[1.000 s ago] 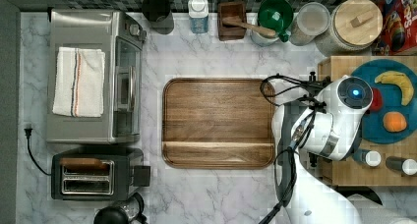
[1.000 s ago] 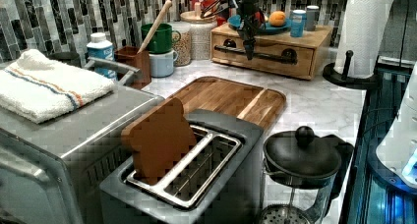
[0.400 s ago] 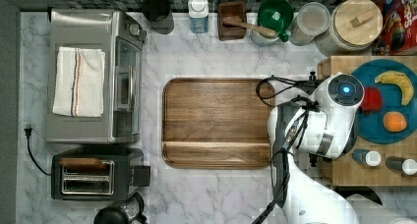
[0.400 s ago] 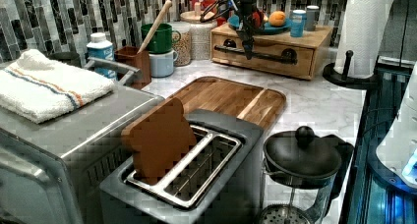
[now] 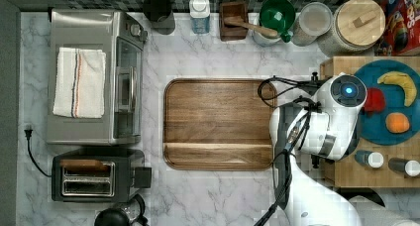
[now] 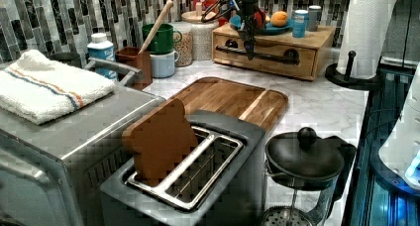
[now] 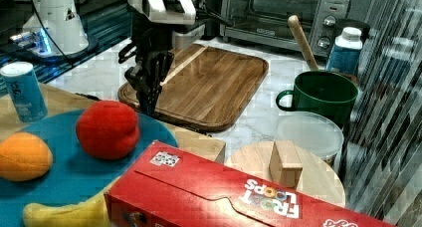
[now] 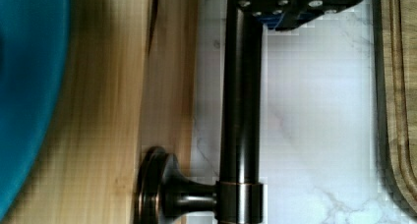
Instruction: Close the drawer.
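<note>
A: Drawer (image 6: 303, 62) sits in the front of the light-wood box (image 6: 323, 36) that carries the blue plate (image 6: 270, 30), at the back of the marble counter (image 6: 322, 104) in the left view. Its front looks almost flush with the box. In the wrist view a thin dark seam separates the front from the box top, so I judge a small stretch of travel is left

B: Handle?

A: Dark bar handle (image 8: 240, 86) on round posts, standing off the front and running across it. Gripper (image 6: 249, 37) hangs at the bar, toward the left view's left end of it. It is closed, but whether it is clamped on the bar I cannot tell from any view

B: How to run the push well?

A: Judgement only: press straight into the box, square to the front, along the slide direction. The contact is off-centre on the bar, so a skewed push could rack the drawer in its slot; keep it slow and level. Stop once the seam disappears, since harder pressing may shove the whole box and disturb the fruit on the plate

B: Clearance?

A: Dark cutting board (image 5: 218, 122) lies near but apart from the box, with bare counter between them, behind the gripper's line of push; no obstruction noted
</note>
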### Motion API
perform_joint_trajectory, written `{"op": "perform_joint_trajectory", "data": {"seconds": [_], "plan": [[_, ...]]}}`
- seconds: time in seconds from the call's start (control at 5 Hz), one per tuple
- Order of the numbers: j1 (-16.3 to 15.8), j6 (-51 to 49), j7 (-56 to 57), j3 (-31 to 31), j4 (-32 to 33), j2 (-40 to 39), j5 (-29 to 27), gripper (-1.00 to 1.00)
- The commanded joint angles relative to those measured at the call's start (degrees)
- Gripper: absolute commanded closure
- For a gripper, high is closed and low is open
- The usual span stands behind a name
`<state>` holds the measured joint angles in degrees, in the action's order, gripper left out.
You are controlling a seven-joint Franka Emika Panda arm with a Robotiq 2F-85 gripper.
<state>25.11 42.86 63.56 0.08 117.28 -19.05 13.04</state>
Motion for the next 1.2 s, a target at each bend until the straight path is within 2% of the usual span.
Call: {"op": "perform_joint_trajectory", "data": {"seconds": [0.2, 0.4, 1.2], "plan": [[1.7, 5.62, 4.06, -7.44, -7.91, 1.67, 1.93, 1.0], [3.44, 5.49, 3.54, -5.58, -7.94, 1.71, 2.74, 1.0], [3.09, 5.52, 3.64, -5.97, -7.94, 1.71, 2.58, 1.0]]}}
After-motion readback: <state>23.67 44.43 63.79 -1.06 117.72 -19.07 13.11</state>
